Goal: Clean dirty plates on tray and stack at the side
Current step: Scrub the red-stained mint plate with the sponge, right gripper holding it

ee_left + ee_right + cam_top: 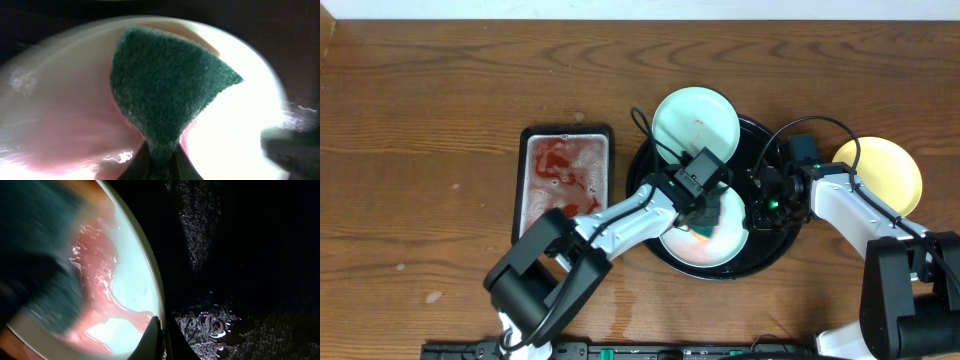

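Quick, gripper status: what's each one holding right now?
Left gripper: closed on the sponge.
Right gripper: closed on the rim of the white plate.

— How many plates are counted?

— Three are counted: one blue plate (695, 118), one white plate (708, 248) and one yellow plate (885, 172).

— And trays?

— One tray (775, 246) is seen, round and black. One dish (518, 190) is also counted, rectangular, with red suds.

— How many sponges are to be noted?

— A single sponge (165, 85) is counted, green.

— What of the arms?

— Two are counted, a left arm (620, 215) and a right arm (850, 205). Each is fitted with one end effector, a left end effector (159, 162) and a right end effector (161, 340), so two in all.

— And beneath it all?

— One surface (420, 100) is counted.
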You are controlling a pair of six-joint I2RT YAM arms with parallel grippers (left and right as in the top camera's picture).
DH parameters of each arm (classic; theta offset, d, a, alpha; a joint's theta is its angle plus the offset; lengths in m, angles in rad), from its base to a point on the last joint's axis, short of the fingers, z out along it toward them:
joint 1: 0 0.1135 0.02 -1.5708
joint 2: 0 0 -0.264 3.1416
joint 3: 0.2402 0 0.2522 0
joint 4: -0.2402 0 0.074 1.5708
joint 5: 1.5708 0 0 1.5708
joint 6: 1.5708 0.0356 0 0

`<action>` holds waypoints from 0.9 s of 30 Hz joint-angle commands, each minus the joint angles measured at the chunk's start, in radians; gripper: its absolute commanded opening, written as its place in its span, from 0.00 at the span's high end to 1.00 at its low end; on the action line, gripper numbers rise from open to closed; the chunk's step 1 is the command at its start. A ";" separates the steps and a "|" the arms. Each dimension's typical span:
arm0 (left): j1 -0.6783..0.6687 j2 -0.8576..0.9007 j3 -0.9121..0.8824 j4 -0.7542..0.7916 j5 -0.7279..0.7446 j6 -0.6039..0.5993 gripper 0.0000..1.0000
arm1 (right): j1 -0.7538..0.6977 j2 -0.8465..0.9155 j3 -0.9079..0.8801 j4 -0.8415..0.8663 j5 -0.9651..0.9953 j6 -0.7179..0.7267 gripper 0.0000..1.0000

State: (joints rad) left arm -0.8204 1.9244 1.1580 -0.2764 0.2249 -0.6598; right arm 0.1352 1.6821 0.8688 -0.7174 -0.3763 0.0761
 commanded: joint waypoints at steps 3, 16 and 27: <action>-0.044 0.049 -0.017 0.023 0.291 -0.056 0.93 | -0.002 0.005 0.002 -0.008 0.031 -0.003 0.99; -0.014 0.048 -0.011 -0.350 -0.438 -0.028 0.93 | -0.002 0.005 0.002 -0.009 0.031 -0.005 0.99; -0.014 0.027 0.203 -0.499 -0.502 0.061 0.92 | -0.003 0.005 0.002 -0.020 0.032 -0.006 0.99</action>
State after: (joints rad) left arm -0.8600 1.9408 1.2942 -0.7376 -0.1761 -0.6266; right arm 0.1390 1.6821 0.8692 -0.7254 -0.3992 0.0753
